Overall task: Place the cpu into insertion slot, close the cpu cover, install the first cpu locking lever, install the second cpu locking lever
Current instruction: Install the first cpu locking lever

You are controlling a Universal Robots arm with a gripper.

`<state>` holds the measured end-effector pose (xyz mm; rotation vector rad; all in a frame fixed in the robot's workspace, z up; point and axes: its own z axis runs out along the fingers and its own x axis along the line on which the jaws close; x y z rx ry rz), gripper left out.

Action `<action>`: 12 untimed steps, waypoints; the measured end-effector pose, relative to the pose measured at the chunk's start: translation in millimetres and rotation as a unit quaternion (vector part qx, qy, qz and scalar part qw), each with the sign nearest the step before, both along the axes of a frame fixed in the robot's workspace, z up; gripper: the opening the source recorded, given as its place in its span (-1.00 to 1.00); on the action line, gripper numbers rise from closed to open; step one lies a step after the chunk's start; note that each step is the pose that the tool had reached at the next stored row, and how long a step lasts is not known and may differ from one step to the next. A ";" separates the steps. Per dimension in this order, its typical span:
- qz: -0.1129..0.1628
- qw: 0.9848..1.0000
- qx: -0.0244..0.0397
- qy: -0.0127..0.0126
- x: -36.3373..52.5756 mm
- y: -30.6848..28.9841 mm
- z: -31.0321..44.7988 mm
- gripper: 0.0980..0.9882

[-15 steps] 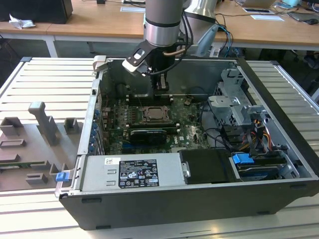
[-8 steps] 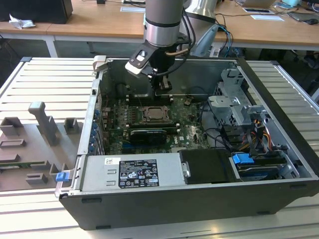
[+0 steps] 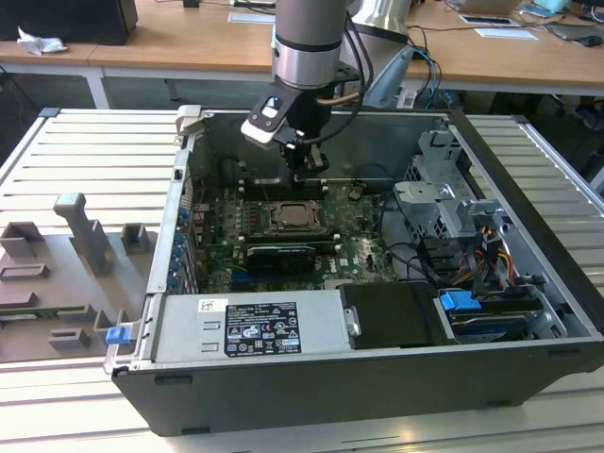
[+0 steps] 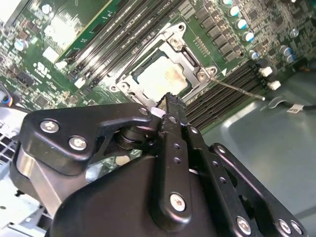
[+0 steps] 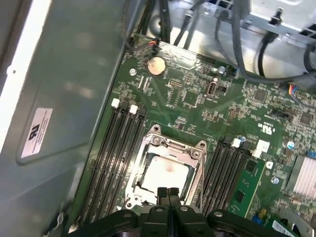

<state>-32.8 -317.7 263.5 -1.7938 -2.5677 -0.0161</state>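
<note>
Your pincer (image 5: 168, 191) is hovering clenched, empty, over the cpu (image 5: 165, 173) lying under the lowered cpu cover (image 5: 174, 147); prob you're doing levers, thin locking lever (image 4: 239, 89) needing precise contact

A silver cylindrical arm (image 3: 307, 38) trailing black cables (image 3: 360, 66) carries black fingers (image 4: 173, 148) studded with silver screws (image 4: 177, 200).

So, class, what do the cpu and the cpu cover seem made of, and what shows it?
The cpu: probably metal, a matte pale silver-beige face. The cpu cover: apparently bare metal, brighter silver with glints on its edges.
</note>
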 end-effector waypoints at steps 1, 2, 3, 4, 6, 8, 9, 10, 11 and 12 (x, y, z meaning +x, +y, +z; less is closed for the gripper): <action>0.007 1.000 0.000 0.000 0.0 0.0 0.0 -0.98; 0.015 1.000 0.000 0.000 0.0 0.0 0.0 -0.98; 0.023 1.000 0.000 0.000 0.0 0.0 0.0 -0.98; 0.029 1.000 0.000 0.000 0.0 0.0 0.0 -0.98; 0.048 0.999 0.000 0.000 0.0 0.0 0.0 -0.98; 0.059 0.998 0.000 0.000 0.0 0.0 0.0 -0.98; 0.068 0.998 0.000 0.000 0.0 0.0 0.0 -0.98; 0.073 0.997 0.000 0.000 0.0 0.0 0.0 -0.98; 0.080 0.997 0.000 0.000 0.0 0.0 0.0 -0.98; 0.095 0.996 0.000 0.000 0.0 0.0 0.0 -0.98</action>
